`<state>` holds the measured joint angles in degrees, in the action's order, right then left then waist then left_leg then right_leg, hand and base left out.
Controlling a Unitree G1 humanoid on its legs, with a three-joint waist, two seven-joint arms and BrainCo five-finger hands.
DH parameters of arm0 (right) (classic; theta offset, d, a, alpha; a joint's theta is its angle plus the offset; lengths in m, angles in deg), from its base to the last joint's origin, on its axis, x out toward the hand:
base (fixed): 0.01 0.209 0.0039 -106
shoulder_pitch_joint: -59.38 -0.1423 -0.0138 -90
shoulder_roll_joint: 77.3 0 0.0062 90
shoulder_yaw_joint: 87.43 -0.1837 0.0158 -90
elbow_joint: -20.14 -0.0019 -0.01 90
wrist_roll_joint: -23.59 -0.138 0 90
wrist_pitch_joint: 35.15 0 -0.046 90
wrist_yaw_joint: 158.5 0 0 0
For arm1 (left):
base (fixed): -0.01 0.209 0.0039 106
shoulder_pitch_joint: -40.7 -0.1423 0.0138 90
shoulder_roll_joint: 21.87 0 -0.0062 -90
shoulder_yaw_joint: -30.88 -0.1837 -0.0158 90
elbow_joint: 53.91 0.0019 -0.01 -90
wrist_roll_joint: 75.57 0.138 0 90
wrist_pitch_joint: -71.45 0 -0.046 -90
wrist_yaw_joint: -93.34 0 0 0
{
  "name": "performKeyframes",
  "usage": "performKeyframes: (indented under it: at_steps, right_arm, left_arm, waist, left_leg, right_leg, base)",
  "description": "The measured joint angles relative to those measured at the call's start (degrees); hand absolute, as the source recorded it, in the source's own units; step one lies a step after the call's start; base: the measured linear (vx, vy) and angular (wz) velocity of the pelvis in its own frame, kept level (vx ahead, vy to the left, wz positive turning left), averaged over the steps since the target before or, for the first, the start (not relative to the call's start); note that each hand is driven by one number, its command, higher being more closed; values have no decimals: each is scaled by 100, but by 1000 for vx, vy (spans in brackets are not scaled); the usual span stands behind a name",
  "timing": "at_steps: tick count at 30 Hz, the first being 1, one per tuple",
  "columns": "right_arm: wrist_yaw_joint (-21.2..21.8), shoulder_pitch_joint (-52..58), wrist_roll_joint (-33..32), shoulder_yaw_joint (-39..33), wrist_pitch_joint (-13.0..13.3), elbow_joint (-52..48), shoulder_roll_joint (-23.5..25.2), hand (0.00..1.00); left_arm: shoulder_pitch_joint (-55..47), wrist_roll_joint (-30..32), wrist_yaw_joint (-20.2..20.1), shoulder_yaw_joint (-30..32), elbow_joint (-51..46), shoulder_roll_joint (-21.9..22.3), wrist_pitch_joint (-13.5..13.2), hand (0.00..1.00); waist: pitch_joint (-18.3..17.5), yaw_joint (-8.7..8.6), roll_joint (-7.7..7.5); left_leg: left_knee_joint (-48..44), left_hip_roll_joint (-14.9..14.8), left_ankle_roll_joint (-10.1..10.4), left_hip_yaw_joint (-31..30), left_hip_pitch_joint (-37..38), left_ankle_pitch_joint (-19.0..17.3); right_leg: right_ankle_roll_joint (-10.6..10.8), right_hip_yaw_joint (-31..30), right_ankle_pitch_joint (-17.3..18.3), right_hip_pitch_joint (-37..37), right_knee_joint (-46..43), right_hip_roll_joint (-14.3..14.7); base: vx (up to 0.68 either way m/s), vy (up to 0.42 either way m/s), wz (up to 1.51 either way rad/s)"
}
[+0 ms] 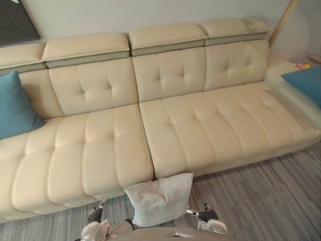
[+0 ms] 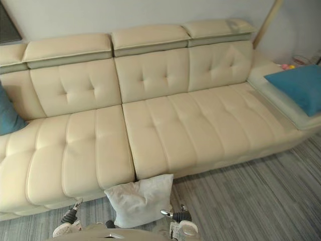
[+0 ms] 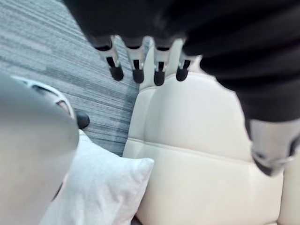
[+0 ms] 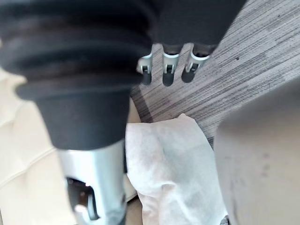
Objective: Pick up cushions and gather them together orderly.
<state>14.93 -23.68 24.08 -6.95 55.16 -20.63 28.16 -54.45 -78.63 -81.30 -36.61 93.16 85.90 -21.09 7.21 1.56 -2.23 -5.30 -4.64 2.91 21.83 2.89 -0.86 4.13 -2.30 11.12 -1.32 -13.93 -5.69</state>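
Blue cushion (image 1: 15, 108): left end of cream sofa (image 1: 175, 125). Left hand (image 3: 135, 58): fingers relaxed, empty. White cushion (image 1: 159, 198): on grey carpet (image 1: 261, 201), touching sofa front. Right hand (image 4: 168, 65): fingers relaxed, empty. Second blue cushion (image 1: 306, 83): sofa's right end.

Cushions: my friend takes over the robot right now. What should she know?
Left hand: open, holding nothing, low by the sofa's front.
Right hand: open, holding nothing, beside the white cushion.
White cushion: on the floor, leaning on the front of the sofa, between the two hands.
Left blue cushion: at the sofa's left end.
Right blue cushion: at its right end.
Done: nothing gathered yet.
Left: lift the white cushion, then set all three together neatly.
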Motion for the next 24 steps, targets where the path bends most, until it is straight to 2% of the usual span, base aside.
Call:
performKeyframes:
  at_steps: [4, 5, 8, 11, 13, 16, 17, 19, 21, 23, 24]
  right_arm:
    - [-22, 12, 0, -14, 0, 0, -3, 0]
    - [-24, 20, 1, -23, -2, -1, -4, 0]
    - [-30, 31, 2, -23, -4, -1, 5, 0]
    - [-116, -165, 41, -2, -9, -13, -76, 0]
    - [-236, -434, 69, 209, -7, -177, -197, 0]
    - [-447, -1139, 123, 278, -13, -682, -375, 0]
    - [-494, -1221, 136, 291, -14, -794, -420, 0]
    - [-721, -1613, 213, 371, 8, -1284, -768, 0]
    - [-877, -1841, 217, 366, 5, -1473, -955, 0]
    - [-1082, -2327, 218, 205, -11, -1523, -1187, 0]
    - [-1135, -2459, 221, 185, -20, -1535, -1220, 0]
  left_arm:
    - [9, 108, -4, -129, -15, -18, 0, 0]
    - [20, 108, -6, -266, -22, -54, -1, 0]
    - [46, 115, -6, -310, -19, -74, 1, 0]
    - [277, 170, 16, -529, -17, -129, 8, 0]
    - [547, 206, 50, -734, -25, -140, 10, 0]
    - [1116, 166, 198, -1032, -215, -248, 11, 0]
    - [1155, 129, 215, -1074, -281, -266, 7, 0]
    - [1424, 81, 312, -1185, -538, -423, 3, 0]
    - [1673, 5, 392, -1196, -712, -605, -14, 0]
    - [2249, -142, 478, -1180, -785, -995, -42, 0]
    - [2350, -152, 484, -1171, -825, -1075, -42, 0]
  waist:
    - [-13, 4, 11]
    - [-46, 22, 64]
    - [-54, 44, 48]
    - [103, 69, 84]
    - [343, 5, 220]
    - [821, 16, 252]
    - [877, 27, 250]
    - [1214, 8, 312]
    - [1360, 2, 329]
    - [1568, 13, 346]
    - [1667, 14, 352]
  left_leg:
    - [31, 1, -27, 16, -65, 12]
    - [22, 20, -46, 14, -121, -2]
    - [-66, 45, -80, 15, -204, -22]
    - [-746, -69, -193, -6, -693, -258]
    - [-1643, -332, -274, -159, -1514, -530]
    - [-2615, -674, -310, -51, -2831, -807]
    - [-2740, -727, -283, -4, -2971, -871]
    - [-3249, -910, -302, 49, -3571, -1010]
    - [-3514, -987, -296, -2, -4080, -1019]
    - [-3866, -1026, -323, -175, -4997, -1034]
    - [-3911, -1036, -323, -187, -5104, -1034]
  right_leg:
    - [-8, -70, -168, 0, 244, 6]
    - [0, -89, -248, 1, 349, -2]
    - [40, -123, -328, -2, 452, -9]
    - [52, -177, -344, 267, 294, 25]
    - [70, -262, -307, 951, -284, 190]
    - [130, -609, -115, 2462, -1387, 418]
    - [147, -670, -85, 2654, -1530, 454]
    - [118, -823, -2, 3354, -2061, 564]
    - [115, -837, 1, 3884, -2370, 617]
    - [98, -804, 12, 4799, -2843, 666]
    - [91, -806, 7, 4912, -2903, 679]
  base:
    - [-108, 29, -12]
    - [-58, 41, 2]
    - [-18, 14, 1]
    - [-32, 19, -1]
    - [-170, 42, -6]
    - [-236, 44, -37]
    - [-237, 30, -52]
    - [-242, 27, -35]
    - [-207, 5, -7]
    - [-240, -22, 10]
    - [-135, -28, 6]
